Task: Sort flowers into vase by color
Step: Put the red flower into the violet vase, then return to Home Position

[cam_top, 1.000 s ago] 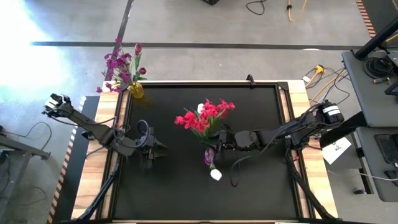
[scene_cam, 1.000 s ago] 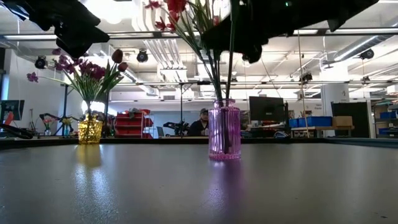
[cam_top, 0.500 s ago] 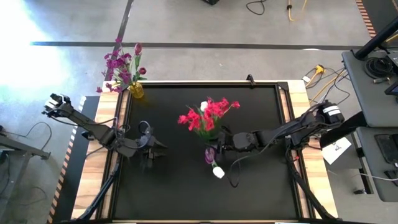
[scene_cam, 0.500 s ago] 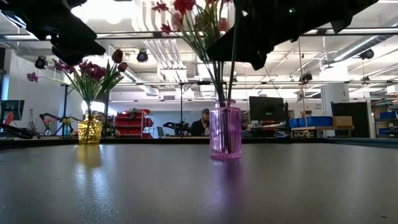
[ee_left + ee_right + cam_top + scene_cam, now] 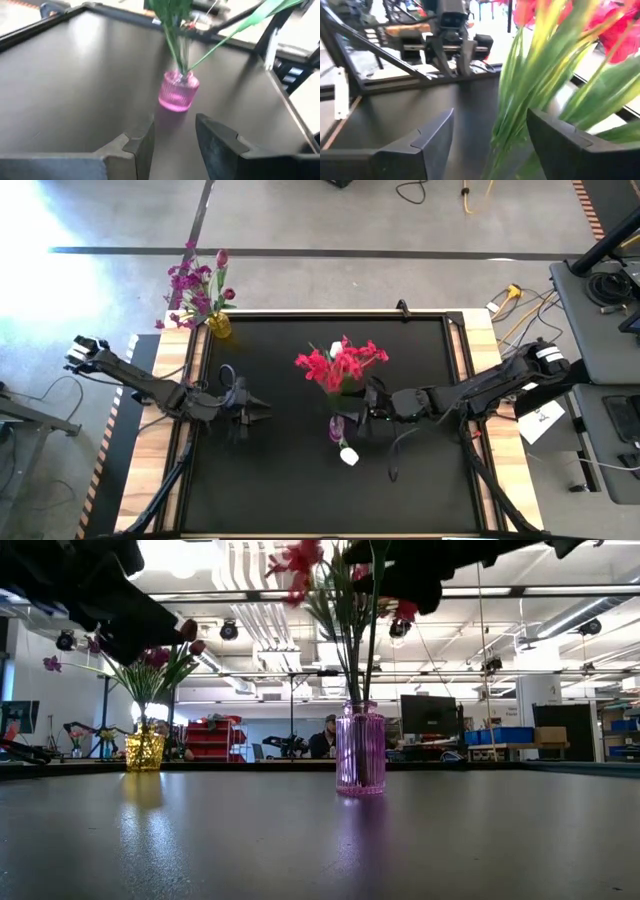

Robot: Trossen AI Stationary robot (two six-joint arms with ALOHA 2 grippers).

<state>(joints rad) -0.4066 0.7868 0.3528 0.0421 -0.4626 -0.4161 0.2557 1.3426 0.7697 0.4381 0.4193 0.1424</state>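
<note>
On my screens the right gripper (image 5: 366,412) hangs just beside the pink vase (image 5: 360,751) in the middle of the desk (image 5: 290,480). Its jaws stand open around the green stems and hold nothing. The red flowers (image 5: 340,364) stand in this vase, with one white bud (image 5: 347,458) leaning out toward the near side. The left gripper (image 5: 258,413) waits well apart on the left part of the desk, its jaws part open and empty, pointing at the vase. Farther, at the far left corner, the purple flowers (image 5: 193,288) stand in a yellow vase (image 5: 145,749).
</note>
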